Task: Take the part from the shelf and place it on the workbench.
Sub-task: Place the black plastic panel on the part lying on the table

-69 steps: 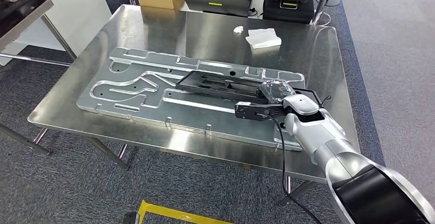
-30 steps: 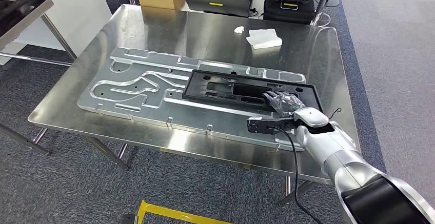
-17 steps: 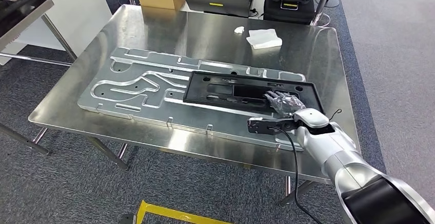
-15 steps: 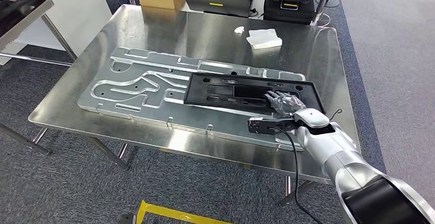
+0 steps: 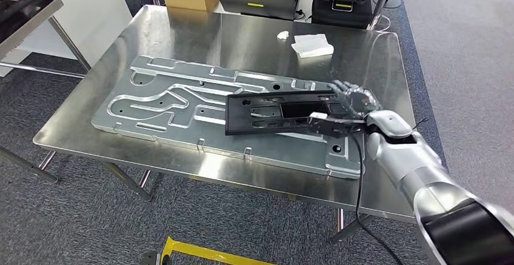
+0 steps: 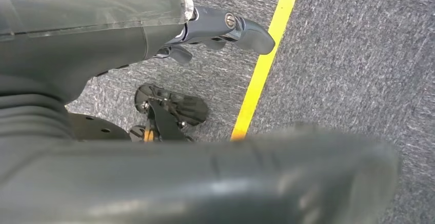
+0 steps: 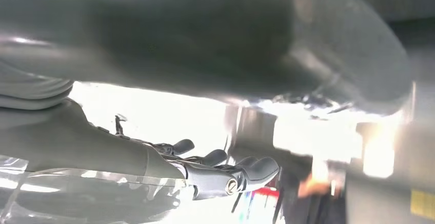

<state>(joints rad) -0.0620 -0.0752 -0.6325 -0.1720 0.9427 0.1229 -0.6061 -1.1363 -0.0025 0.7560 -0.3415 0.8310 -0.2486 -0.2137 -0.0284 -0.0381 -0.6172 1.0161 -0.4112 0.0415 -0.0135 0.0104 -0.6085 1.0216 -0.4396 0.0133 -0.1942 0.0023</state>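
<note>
On the steel worktop (image 5: 182, 40), I see the black part (image 5: 282, 112) lying on the grey fixture plate (image 5: 157, 104), long axis along the near edge. My right hand (image 5: 359, 102) sits at its right end, fingers spread (contact unclear), far nearer than the left.

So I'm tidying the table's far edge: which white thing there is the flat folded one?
The white cloth, the larger piece farther right. The white lump beside it is small and rounded.
</note>
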